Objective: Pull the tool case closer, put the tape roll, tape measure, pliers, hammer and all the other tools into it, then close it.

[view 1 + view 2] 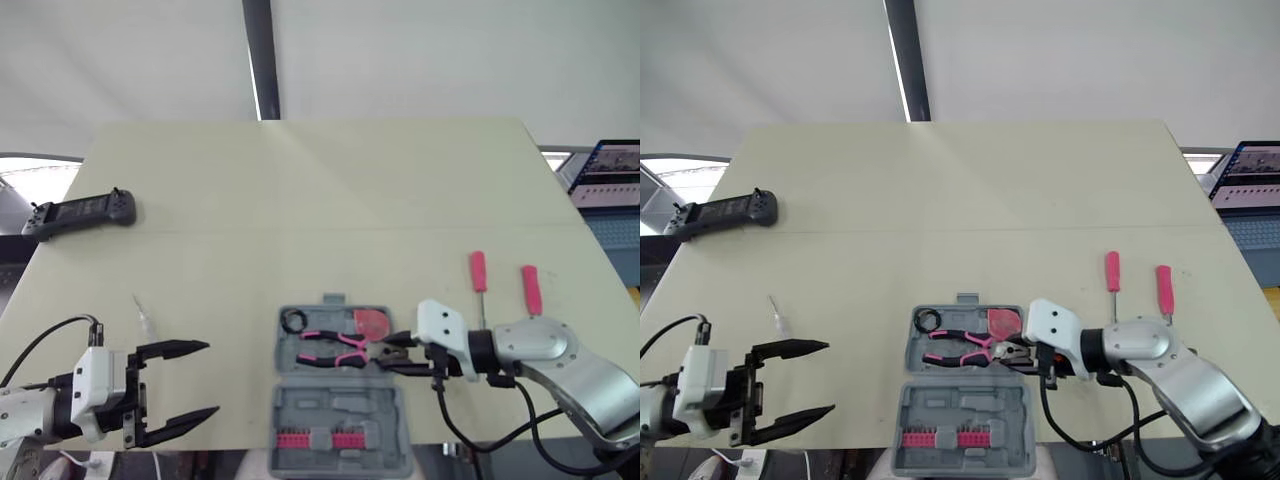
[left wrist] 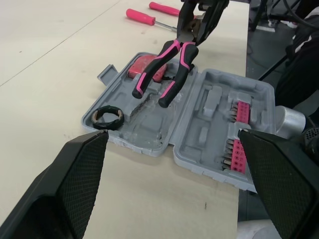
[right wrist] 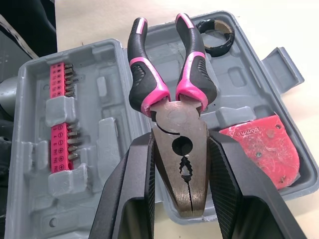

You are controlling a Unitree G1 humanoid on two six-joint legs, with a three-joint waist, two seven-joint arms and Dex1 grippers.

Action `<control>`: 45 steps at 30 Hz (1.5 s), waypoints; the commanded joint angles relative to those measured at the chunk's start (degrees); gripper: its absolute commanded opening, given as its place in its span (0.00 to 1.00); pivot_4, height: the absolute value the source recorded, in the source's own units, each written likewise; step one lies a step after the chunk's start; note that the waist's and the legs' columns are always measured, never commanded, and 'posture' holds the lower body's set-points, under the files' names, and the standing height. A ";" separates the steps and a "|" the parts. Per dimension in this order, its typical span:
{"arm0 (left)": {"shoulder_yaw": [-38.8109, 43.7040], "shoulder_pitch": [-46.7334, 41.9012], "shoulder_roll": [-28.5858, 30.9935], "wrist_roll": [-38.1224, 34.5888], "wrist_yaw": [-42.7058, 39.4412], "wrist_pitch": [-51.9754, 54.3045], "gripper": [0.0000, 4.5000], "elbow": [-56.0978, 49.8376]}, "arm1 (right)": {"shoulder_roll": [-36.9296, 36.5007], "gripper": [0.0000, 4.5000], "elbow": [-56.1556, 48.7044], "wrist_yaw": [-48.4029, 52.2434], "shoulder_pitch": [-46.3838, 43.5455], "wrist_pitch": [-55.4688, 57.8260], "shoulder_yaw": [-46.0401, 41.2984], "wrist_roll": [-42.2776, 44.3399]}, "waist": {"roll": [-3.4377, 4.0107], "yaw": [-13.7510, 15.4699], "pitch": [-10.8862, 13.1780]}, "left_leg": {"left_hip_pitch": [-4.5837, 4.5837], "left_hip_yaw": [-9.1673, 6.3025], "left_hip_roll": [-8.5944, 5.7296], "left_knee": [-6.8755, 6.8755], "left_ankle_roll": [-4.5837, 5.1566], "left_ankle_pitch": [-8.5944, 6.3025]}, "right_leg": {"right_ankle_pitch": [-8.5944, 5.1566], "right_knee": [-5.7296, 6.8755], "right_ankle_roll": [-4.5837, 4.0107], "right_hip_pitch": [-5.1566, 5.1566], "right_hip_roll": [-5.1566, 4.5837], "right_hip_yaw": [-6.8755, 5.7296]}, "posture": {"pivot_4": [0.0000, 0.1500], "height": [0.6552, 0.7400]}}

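Pink-handled pliers [image 3: 172, 114] sit pinched by the nose in the right gripper [image 3: 179, 142], handles ahead of it over the case [image 1: 335, 405], ready to lay in; left gripper [image 1: 208, 379] hovers wide open, empty.

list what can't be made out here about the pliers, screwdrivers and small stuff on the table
- pliers: nose covered by the right hand in the eye views; whether the handles touch the tool case cannot be told.
- screwdrivers: tips hidden behind the right arm, eye views.
- small pale item: too small to identify, eye views.
- tape measure: lettering only partly readable, right wrist view.
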 commanded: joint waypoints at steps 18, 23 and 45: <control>2.43 3.96 0.24 -1.27 0.46 -4.76 0.99 3.69 | 6.47 0.22 7.10 3.34 -15.06 0.47 15.52 -11.37 | 0.01 -0.21 0.00 | 0.00 0.01 0.02 -0.08 -0.02 0.00 | -0.01 0.04 -0.02 -0.12 0.00 0.00 | 1.00 1.00; 1.72 3.94 0.25 -1.34 1.08 -4.84 0.99 3.19 | 7.83 0.22 7.46 3.04 -14.75 1.00 15.68 -12.72 | 0.01 -0.22 0.00 | 0.00 0.01 0.03 -0.09 -0.02 0.00 | -0.01 0.05 -0.02 -0.13 0.00 0.00 | 1.00 1.00; -0.58 3.79 0.47 -1.13 3.25 -4.62 0.99 1.90 | 11.07 0.22 8.45 1.87 -12.41 2.05 15.24 -14.49 | 0.01 -0.24 0.00 | 0.00 0.01 0.03 -0.12 -0.03 -0.01 | -0.01 0.06 -0.02 -0.16 0.01 0.00 | 1.00 1.00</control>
